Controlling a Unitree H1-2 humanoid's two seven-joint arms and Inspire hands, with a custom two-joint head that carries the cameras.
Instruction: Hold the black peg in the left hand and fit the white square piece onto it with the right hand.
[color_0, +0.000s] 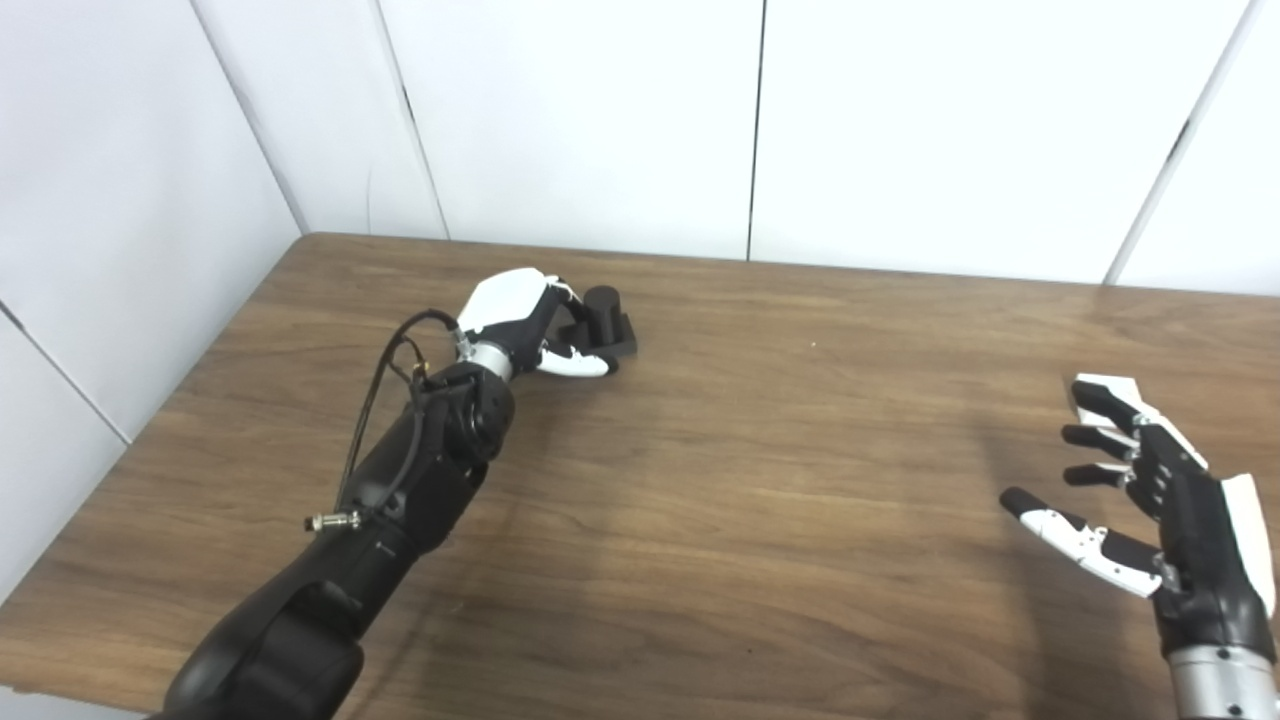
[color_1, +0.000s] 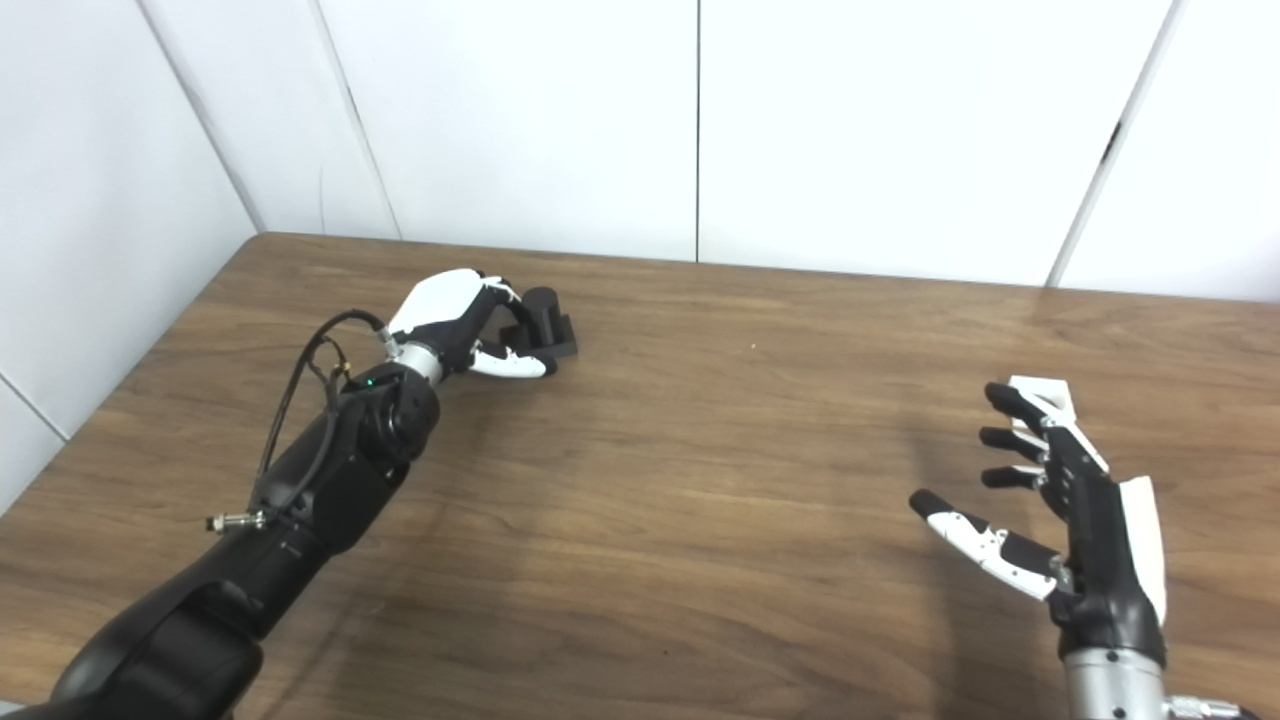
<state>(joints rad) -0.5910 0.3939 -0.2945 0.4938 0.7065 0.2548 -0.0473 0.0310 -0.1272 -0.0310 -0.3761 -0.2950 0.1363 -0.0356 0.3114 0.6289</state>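
Right hand (color_1: 1075, 530) hides white square piece (color_1: 1045, 392) less rightward.

Looks like a bare lab test cell: plain wood-grain table (color_0: 800, 480) pushed into a corner of white wall panels (color_0: 580, 120), nothing homely.

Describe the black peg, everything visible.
The black peg is matte black, plastic by its look: a short upright cylinder on a flat squarish base. It sits on the wooden table left of centre, base down. The left hand is at it from the left, fingers curled against the cylinder and thumb low by the base; whether the grip is fully closed is not clear. Its left side is hidden.
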